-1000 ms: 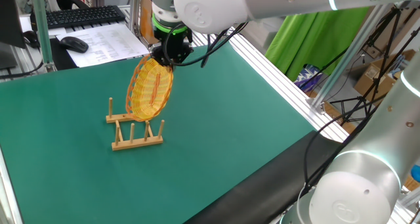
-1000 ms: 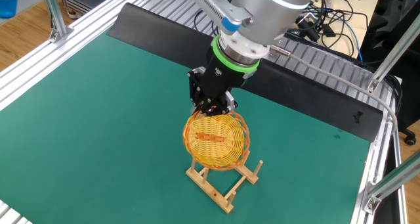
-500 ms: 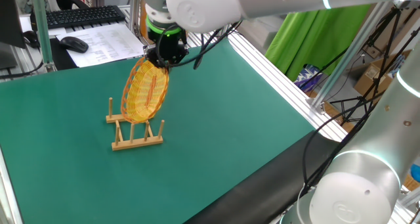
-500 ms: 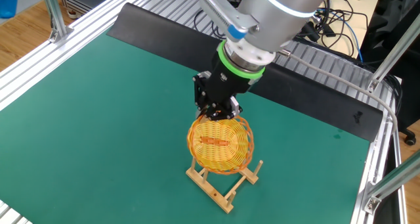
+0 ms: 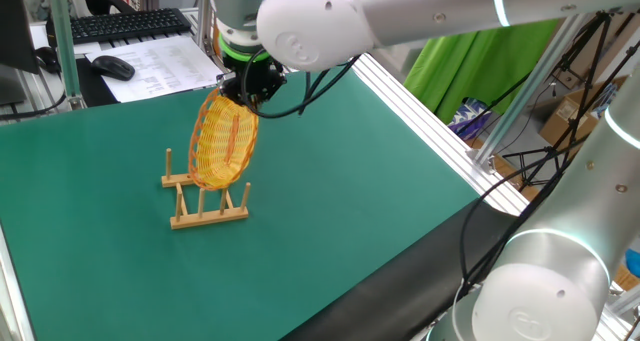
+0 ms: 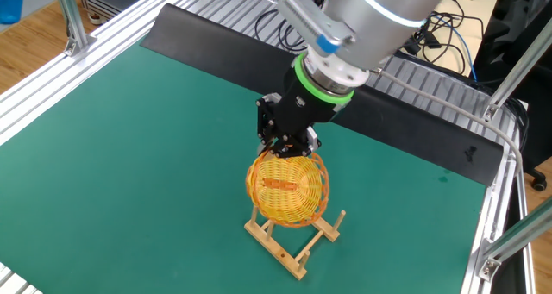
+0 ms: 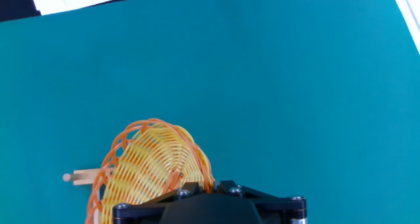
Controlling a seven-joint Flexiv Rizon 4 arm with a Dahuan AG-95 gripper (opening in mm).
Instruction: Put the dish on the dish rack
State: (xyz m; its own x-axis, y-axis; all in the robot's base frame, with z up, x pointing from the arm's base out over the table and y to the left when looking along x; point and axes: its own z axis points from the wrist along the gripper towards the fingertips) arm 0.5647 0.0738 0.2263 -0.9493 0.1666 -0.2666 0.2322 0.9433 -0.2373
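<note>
While steeply downturned, end effector (image 6: 285, 147) clamped on dish (image 6: 287, 190) rim above dish rack (image 6: 293, 238).

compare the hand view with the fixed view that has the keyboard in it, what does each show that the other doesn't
Only the hand view: the round yellow-orange woven wicker dish seen along its rim from just above, with one peg tip of the light-wood pegged dish rack poking out beside it.

Only the fixed view: the whole rack with its upright pegs, the dish tilted over it, the black hand shut on the dish's top rim, the black keyboard and black mouse.

Both: the dish, part of the rack, the green table mat, white papers.
</note>
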